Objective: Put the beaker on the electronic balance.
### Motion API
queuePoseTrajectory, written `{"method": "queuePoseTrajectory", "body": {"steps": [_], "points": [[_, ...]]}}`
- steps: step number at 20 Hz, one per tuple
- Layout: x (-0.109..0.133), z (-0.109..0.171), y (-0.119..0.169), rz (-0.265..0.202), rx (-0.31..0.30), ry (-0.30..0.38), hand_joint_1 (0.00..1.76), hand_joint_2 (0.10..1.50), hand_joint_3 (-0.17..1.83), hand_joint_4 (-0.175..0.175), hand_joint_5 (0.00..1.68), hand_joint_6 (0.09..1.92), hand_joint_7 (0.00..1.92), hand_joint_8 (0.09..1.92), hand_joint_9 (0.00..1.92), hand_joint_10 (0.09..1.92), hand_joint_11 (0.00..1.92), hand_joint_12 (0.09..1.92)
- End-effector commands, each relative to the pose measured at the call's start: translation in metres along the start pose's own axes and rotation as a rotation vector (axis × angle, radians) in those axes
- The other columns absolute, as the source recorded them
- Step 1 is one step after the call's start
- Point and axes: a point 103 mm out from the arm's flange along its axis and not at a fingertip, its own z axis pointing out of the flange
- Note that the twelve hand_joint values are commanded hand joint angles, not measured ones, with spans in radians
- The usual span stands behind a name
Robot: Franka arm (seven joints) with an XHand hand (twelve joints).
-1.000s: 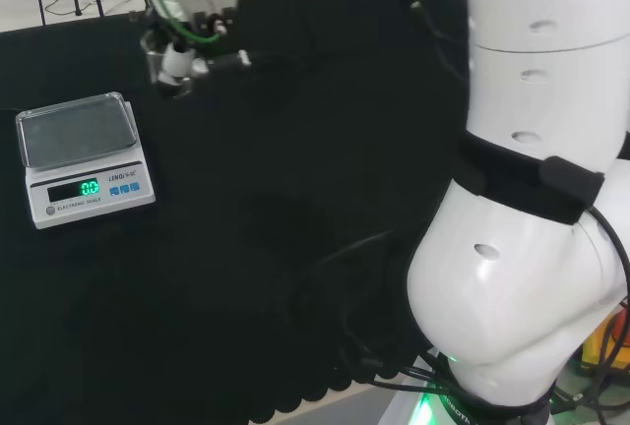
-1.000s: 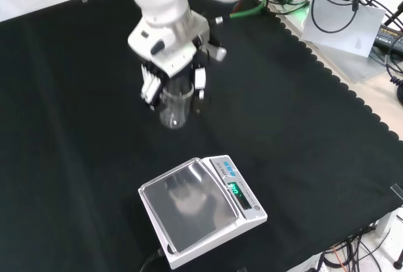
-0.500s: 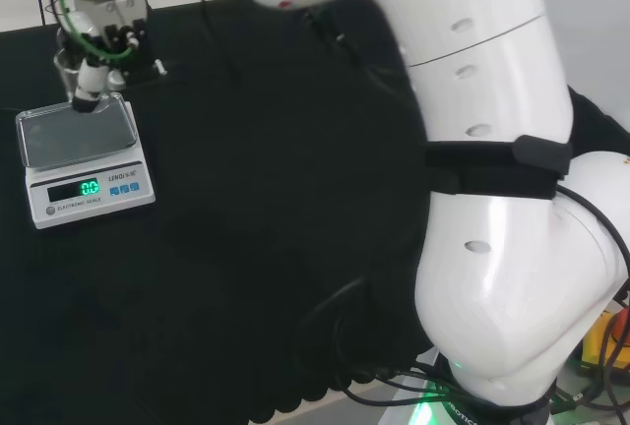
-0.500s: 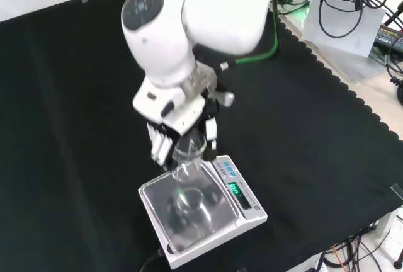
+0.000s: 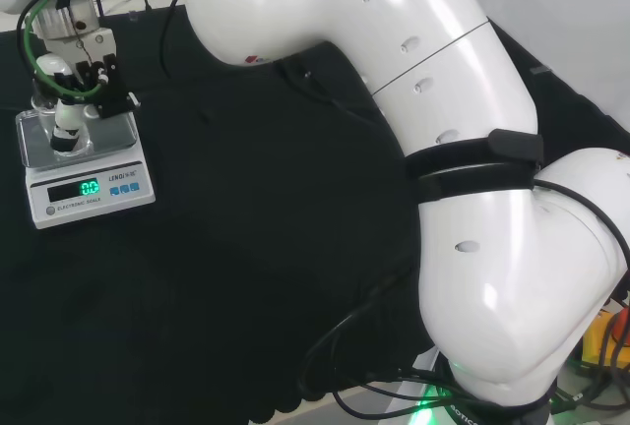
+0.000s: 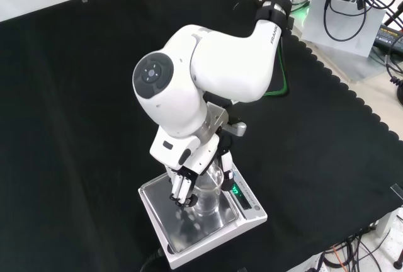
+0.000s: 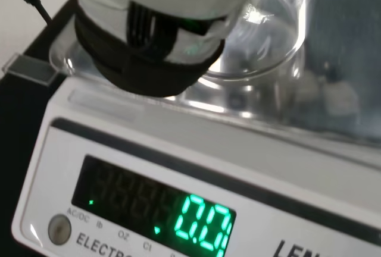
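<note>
Black cloth (image 6: 75,96) surrounds the electronic balance (image 6: 242,199); my hand (image 6: 189,177), fingers curled round the beaker (image 6: 208,198), holds it at the pan. Next, I judge: seat it, then uncurl.

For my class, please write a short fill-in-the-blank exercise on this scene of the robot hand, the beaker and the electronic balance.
1. The hand has its fingers curled round the clear ____.
2. The beaker is over the balance's shiny metal ____.
3. The electronic balance stands on a ____ cloth.
4. The lit digits on the balance's display are ____ in colour.

Missing words: beaker; pan; black; green
</note>
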Motion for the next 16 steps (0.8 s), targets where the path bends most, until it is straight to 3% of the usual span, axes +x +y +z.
{"method": "queuePoseTrajectory", "body": {"steps": [1, 8, 9, 11, 14, 16], "points": [[-0.001, 0.01, -0.005, 0.008, 0.019, -0.006, 1.21, 0.76, 0.86, -0.02, 0.87, 1.33, 0.93, 1.48, 1.16, 1.2, 1.26, 0.93], [-0.003, 0.012, -0.006, -0.002, 0.047, -0.001, 1.21, 0.79, 0.8, -0.027, 0.84, 1.33, 0.94, 1.44, 1.15, 1.18, 1.27, 0.92], [-0.003, 0.012, -0.006, -0.009, 0.064, 0.004, 1.22, 0.74, 0.82, -0.047, 0.72, 1.35, 0.86, 1.42, 1.11, 1.14, 1.28, 0.9], [-0.004, 0.01, -0.007, -0.019, 0.069, 0.01, 1.21, 0.58, 0.94, -0.038, 0.42, 1.31, 0.7, 1.29, 1.02, 0.99, 1.09, 1.02], [-0.004, 0.003, -0.011, -0.032, 0.056, 0.016, 1.06, 0.45, 0.88, 0.003, 0.09, 0.52, 0.39, 1.05, 0.69, 0.83, 0.54, 1.33], [-0.005, -0.007, -0.015, -0.039, 0.042, 0.011, 0.97, 0.45, 0.75, 0.017, 0.03, 0.21, 0.25, 0.96, 0.53, 0.84, 0.34, 1.46]]}}
